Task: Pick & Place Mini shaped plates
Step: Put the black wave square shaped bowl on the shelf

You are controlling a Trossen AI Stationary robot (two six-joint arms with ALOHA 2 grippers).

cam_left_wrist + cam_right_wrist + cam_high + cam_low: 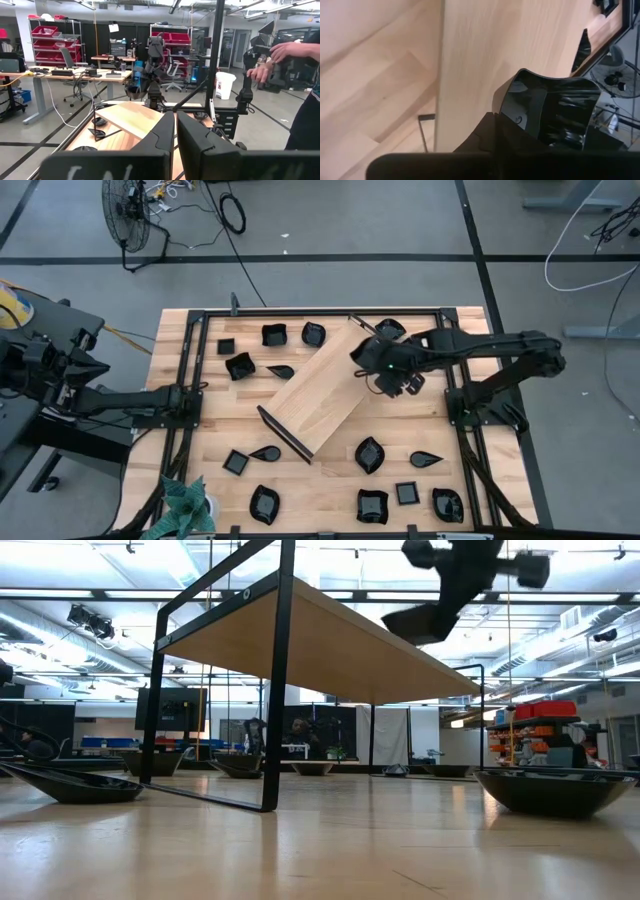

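Note:
Several mini shaped plates, small and glossy black, lie around the table, such as a leaf-shaped one (369, 454) and a square one (236, 461). My right gripper (368, 360) hangs over the right end of the long light-wood tray (315, 395), shut on one black plate (555, 107). In the low view that plate (418, 622) shows high up, above the tray. My left gripper (195, 392) waits at the table's left edge; in its wrist view its fingers (175, 132) stand shut with nothing between them. My right gripper holds the black plate by its raised rim (512, 107) on the side nearest the fingers; the fingers themselves cover the place of contact. They slant down from the table's right side. The plate is lifted clear above the tray and sits tilted.
A black frame (200, 320) rings the table. The tray stands on black end frames (275, 690), slanting across the middle. A green spiky object (185, 505) sits at the near left corner. A person's hands (280, 57) show beyond the table's near side.

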